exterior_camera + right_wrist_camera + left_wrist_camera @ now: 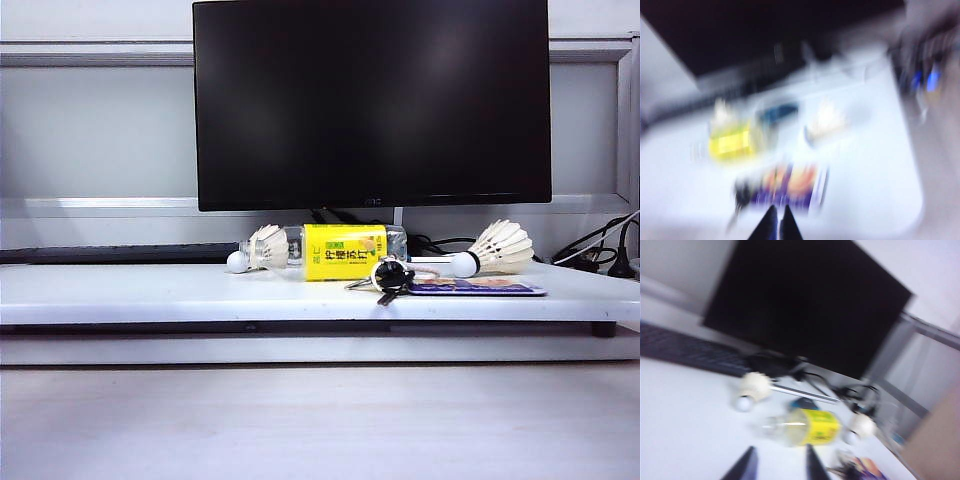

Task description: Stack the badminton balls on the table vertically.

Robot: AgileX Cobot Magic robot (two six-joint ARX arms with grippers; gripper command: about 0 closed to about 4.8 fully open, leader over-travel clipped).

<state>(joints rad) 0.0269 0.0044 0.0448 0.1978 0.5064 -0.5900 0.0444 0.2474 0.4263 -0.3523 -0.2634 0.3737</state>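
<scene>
Fingers of left gripper [777, 465] parted, empty — right gripper [777, 223] pinched together, empty — both above table [150, 290].

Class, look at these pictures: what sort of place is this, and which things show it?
Probably an office desk: a black monitor on a white table, a keyboard behind it, and cables trailing at the side.

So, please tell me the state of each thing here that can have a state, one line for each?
Left shuttlecock: lying on its side, unstacked.
Right shuttlecock: lying on its side, unstacked.
Bottle: lying flat between them.
Monitor: screen dark.
Left gripper: open, holding nothing, above the table.
Right gripper: shut, holding nothing, above the table.
</scene>
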